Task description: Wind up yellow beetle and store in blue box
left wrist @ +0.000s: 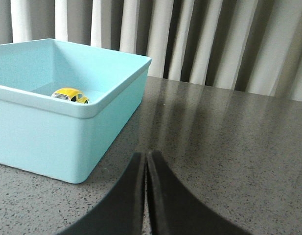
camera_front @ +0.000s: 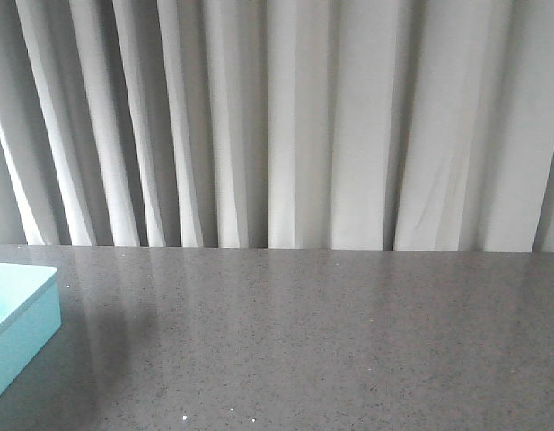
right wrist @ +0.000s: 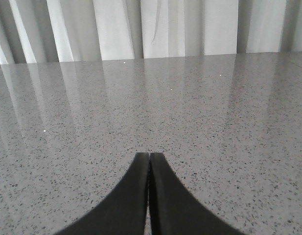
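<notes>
Pale grey pleated curtains (camera_front: 294, 126) hang behind a dark grey speckled stone-look table (camera_front: 330, 341) whose glossy top mirrors the folds as soft vertical streaks. From the front view only one corner of the large pale turquoise-blue plastic box (camera_front: 21, 323) shows, cut off by the left edge, so its inside cannot be seen from there, and neither arm appears in that picture at all.

The left wrist view gives more: the blue box (left wrist: 67, 132) stands on the table with its near wall, rounded rim and one corner in sight, while its far left part runs out of the picture. Inside it, close behind the near wall, sits the small glossy bright-yellow toy beetle car (left wrist: 70, 95). Only its rounded roof, a dark side window and part of the upper body rise above the rim; the wheels and underside are hidden by the wall, and any winding key is too small or concealed to make out. It rests apart from both grippers, untouched.

The left gripper (left wrist: 146, 161) shows two black curved fingers (left wrist: 126, 196) pressed together with only a thin line between them, holding nothing, hanging over bare table just beside the box's corner. The right gripper (right wrist: 149, 161) looks the same in its own wrist view: black fingers (right wrist: 170, 200) pressed tip to tip, empty, above open speckled table with the curtains beyond.
</notes>
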